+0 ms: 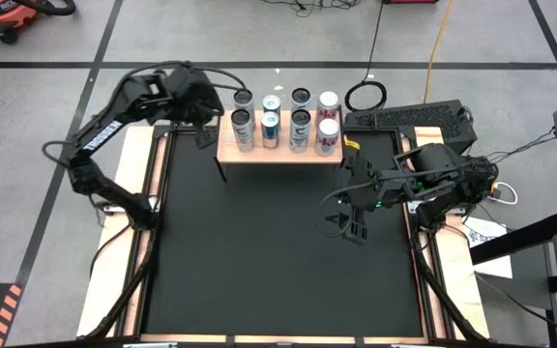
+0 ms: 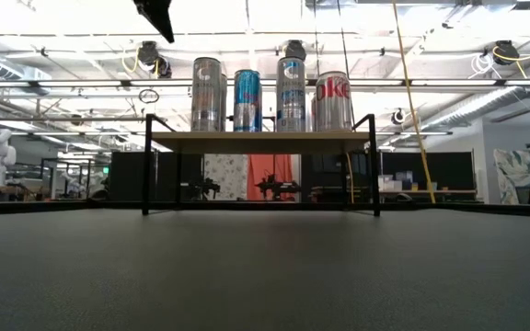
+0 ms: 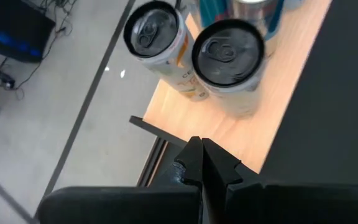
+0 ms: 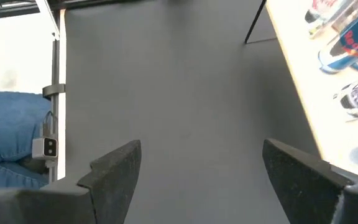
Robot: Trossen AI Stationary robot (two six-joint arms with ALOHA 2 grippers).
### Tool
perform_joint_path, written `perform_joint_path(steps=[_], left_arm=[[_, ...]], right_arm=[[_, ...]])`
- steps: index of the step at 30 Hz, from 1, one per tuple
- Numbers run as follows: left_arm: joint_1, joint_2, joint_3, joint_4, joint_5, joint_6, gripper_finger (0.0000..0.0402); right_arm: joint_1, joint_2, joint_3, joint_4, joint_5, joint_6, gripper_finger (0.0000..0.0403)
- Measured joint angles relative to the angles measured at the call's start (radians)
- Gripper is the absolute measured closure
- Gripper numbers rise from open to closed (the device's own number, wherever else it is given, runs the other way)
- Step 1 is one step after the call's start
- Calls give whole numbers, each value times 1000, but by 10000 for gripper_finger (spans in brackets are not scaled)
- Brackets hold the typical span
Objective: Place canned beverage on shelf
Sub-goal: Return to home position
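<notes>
- Left gripper: fingers pressed together, holding nothing, raised just beside the left end of the shelf and near the dark-topped can at that end.
- Right gripper: fingers spread wide, empty, over the black mat, well apart from the shelf.
- Canned beverages: all eight upright on the shelf, none on the mat. Judged complete as to placing, with only the retreat to make.
- Main hazard: a low or sideways pull-back of the left arm. Could brush the end can or the shelf's thin black leg and tip closely packed neighbours. Safer to lift clear first, then swing away.
- Little hazard on the right, given the wide gap.
- Seen from above only: two rows of four cans, plus both arms relative to the shelf.
- Seen at table height: just the front four, the Diet Coke can at one end, the back row hidden behind.
- Seen from the left wrist alone: the closed fingers, and how near the end cans.
</notes>
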Motion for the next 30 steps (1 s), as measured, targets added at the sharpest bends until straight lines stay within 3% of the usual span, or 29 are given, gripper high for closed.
perform_joint_path(steps=[10,17,23,30], left_arm=[[-37,-153,0,4,45,-52,401],[-67,-256,0,-31,93,-112,401],[-85,-351,0,-25,197,-118,401],[-93,-452,-27,-12,201,-132,401]], right_arm=[[8,-163,0,-18,-29,-77,85],[57,-301,1,114,-4,-160,85],[120,-363,1,128,-3,-184,85],[163,-393,1,172,-4,-265,85]])
